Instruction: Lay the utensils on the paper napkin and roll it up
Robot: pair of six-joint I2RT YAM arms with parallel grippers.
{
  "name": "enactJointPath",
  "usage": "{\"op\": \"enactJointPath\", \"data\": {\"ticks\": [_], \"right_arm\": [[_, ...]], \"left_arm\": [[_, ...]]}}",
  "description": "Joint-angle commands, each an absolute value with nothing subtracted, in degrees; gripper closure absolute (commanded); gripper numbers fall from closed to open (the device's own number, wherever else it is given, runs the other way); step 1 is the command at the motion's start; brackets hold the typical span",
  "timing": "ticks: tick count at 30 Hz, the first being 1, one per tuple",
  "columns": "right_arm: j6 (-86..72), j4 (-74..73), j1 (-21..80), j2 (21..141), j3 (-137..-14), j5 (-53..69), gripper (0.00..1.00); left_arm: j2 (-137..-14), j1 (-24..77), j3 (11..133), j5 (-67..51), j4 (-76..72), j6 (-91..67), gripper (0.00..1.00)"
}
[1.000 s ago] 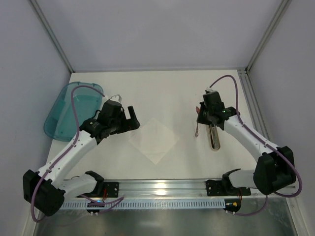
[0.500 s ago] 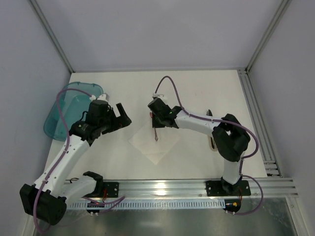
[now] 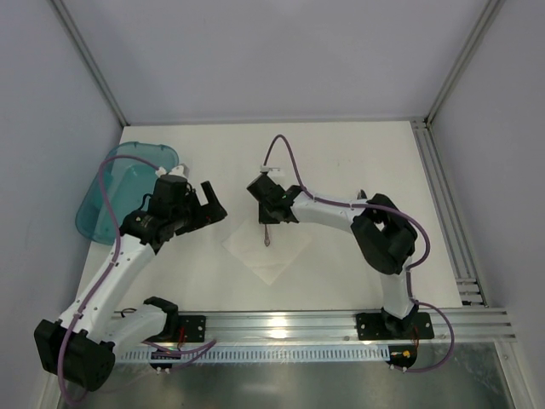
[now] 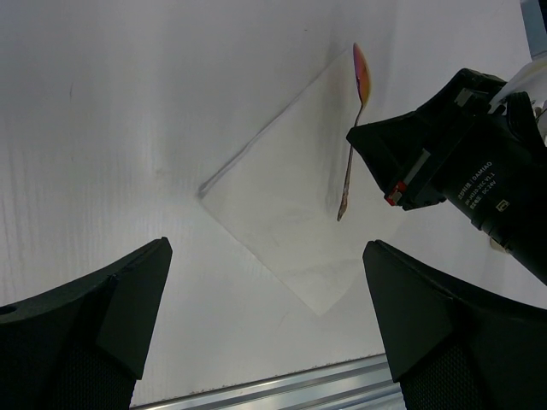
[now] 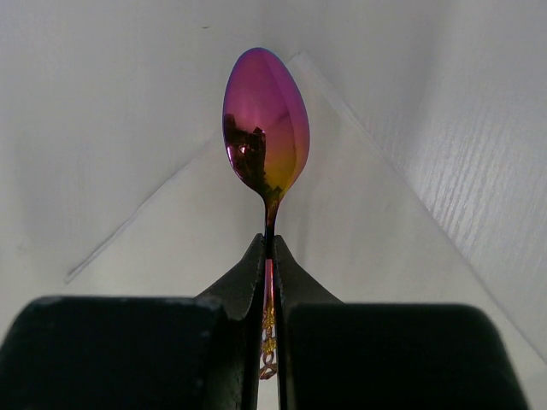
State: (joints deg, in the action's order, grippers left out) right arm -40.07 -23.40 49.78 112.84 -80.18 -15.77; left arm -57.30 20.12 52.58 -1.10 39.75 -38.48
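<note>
At the far left a translucent teal tub sits at the edge of the tabletop, well apart from the work. Next comes the left gripper, its fingers spread wide and holding nothing; it hovers just left of the paper napkin with bare tabletop under it.

The napkin lies flat near the middle, turned like a diamond, with one corner pointing toward the arm bases and another away. Above its far left part hangs the right gripper, whose arm reaches across from its base on the right. Its fingers are pressed tight on the thin handle of an iridescent spoon, pink to gold in colour. In the right wrist view the bowl juts out past the fingertips, over the white sheet and near its far corner.

The relation that matters: the spoon's long axis runs roughly from the napkin's far corner toward its centre, and the paper lies directly below it, so lowering and releasing looks like the step in hand. The right arm is plainly the nearer one. Whether the spoon already touches the paper I cannot tell.

Right of the napkin a further dark, elongated item lies on the tabletop, mostly hidden behind the right arm's elbow. There is open room around the sheet on all sides.
</note>
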Motion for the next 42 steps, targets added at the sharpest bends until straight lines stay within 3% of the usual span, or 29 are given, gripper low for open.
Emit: {"op": "enactJointPath", "data": {"ticks": [1,17,20,28,36,42], "right_arm": [[-42.18,-24.43,50.54,113.73,-82.09,-18.28,0.96],[-44.12,-25.31,51.15,116.46,-81.39,-19.42,0.95],[-44.65,-26.1,51.41,116.46,-81.56,-20.13,0.89],[-45.17,-28.56,51.77,115.58,-83.41,-20.92,0.84],[-37.81,-30.76,51.51,107.95,-85.35,-19.6,0.81],[-28.5,-30.59,45.8,97.84,-77.02,-14.51,0.81]], "left_arm": [[-56.16,19.78,53.35,-1.14,39.73,-37.62,0.0],[-55.9,19.78,53.26,-0.79,39.64,-37.97,0.01],[-55.81,19.77,53.26,-0.79,39.73,-38.06,0.0],[-55.46,19.78,53.96,-0.97,39.99,-38.32,0.0],[-54.5,19.77,54.32,-1.05,40.08,-37.62,0.0],[-53.61,19.78,53.0,-5.18,36.92,-37.44,0.0]]}}
